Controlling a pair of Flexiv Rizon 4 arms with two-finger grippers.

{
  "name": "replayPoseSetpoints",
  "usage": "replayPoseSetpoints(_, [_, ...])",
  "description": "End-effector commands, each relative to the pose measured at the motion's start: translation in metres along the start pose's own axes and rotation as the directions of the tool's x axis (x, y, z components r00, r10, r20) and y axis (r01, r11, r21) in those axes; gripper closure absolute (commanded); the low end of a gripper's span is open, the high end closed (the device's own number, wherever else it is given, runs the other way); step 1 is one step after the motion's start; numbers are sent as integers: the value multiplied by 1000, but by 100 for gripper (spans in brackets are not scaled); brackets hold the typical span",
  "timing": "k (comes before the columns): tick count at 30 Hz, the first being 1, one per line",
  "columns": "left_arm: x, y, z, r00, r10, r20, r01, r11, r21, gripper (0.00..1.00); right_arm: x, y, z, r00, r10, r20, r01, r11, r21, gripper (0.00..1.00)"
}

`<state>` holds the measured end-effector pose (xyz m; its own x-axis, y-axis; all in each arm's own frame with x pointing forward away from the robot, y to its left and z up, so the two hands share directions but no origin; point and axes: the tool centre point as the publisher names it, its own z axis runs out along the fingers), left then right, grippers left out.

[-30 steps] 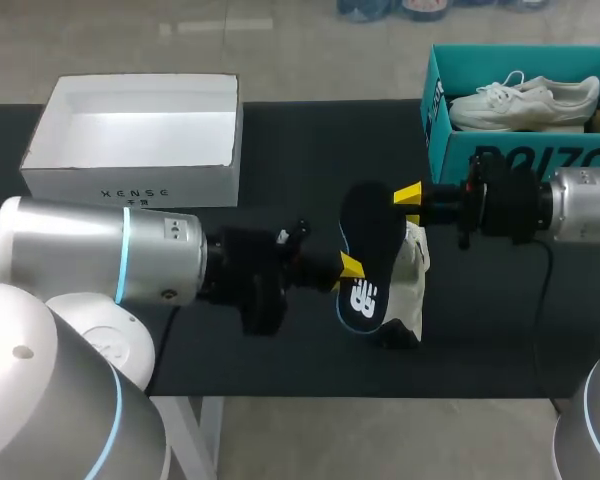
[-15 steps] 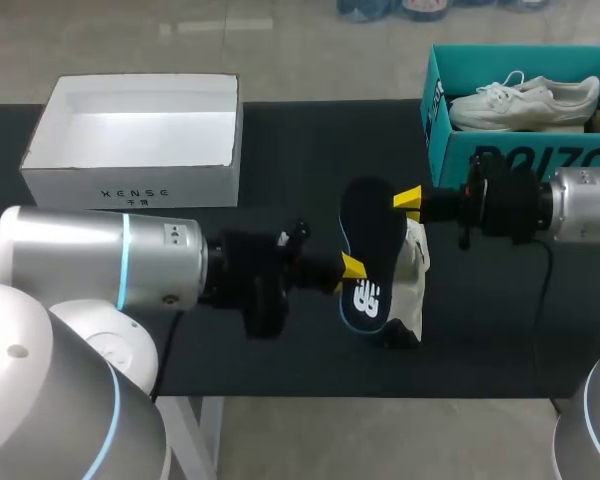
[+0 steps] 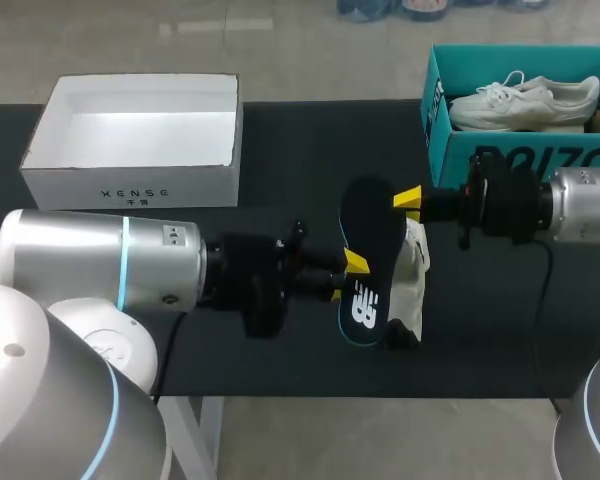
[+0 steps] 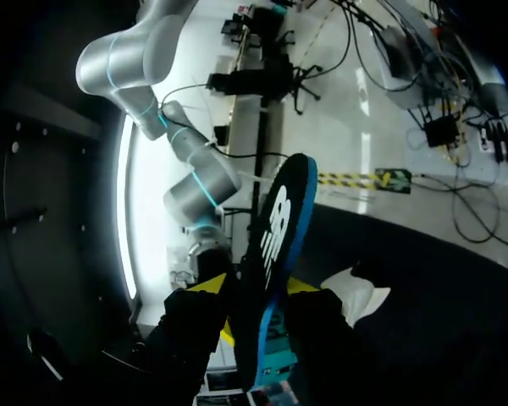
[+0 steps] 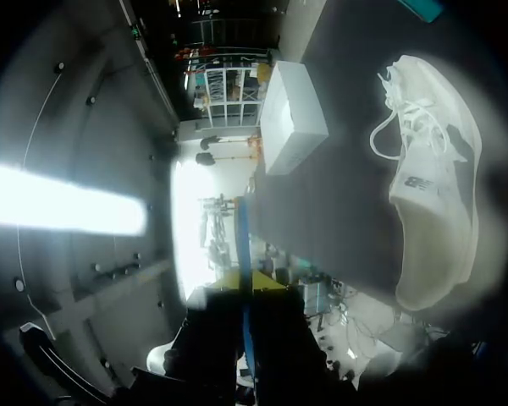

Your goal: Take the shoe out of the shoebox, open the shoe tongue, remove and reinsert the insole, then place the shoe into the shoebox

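A black insole (image 3: 368, 255) with a blue rim hangs in the air over the middle of the table. My right gripper (image 3: 408, 198) is shut on its upper end; in the right wrist view the insole (image 5: 243, 237) shows edge-on, pinched in the right gripper (image 5: 245, 281). My left gripper (image 3: 350, 275) stands open around the lower end. In the left wrist view the insole (image 4: 275, 228) rises between the spread yellow tips of the left gripper (image 4: 256, 286). The white shoe (image 3: 412, 270) lies on the table under the insole, and the right wrist view also shows the shoe (image 5: 432, 186).
An open white shoebox (image 3: 135, 140) stands at the back left of the black table (image 3: 280, 350). A teal shoebox (image 3: 450, 150) holding another white shoe (image 3: 525, 100) stands at the back right, close behind my right arm.
My right gripper has shut on the insole's upper end. My left gripper has opened, and the insole's lower end has sagged slightly.
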<state>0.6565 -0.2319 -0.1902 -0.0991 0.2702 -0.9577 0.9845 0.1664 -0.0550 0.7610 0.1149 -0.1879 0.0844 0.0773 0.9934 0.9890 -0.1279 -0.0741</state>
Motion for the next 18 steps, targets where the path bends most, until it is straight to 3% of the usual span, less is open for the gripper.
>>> replayPoseSetpoints(1, [2,-2,-9,1000,-8,10,8,1000,-3,0,-1,-1,1,1000,0,0,0,1000,-3,100])
replayPoseSetpoints(9, [4,-7,-19,999,-34,2,34,999,36,0,-1,-1,1,1000,0,0,0,1000,-3,100])
replayPoseSetpoints(12, [9,-11,-25,985,-118,-126,128,989,69,0,-1,-1,1,1000,0,0,0,1000,-3,100])
replayPoseSetpoints(16, [14,-11,-47,941,-186,-284,200,979,23,0,-1,-1,1,1000,0,0,0,1000,-3,100])
replayPoseSetpoints(18, [13,-10,-58,930,-199,-308,218,976,25,0,-1,-1,1,1000,0,0,0,1000,-3,100])
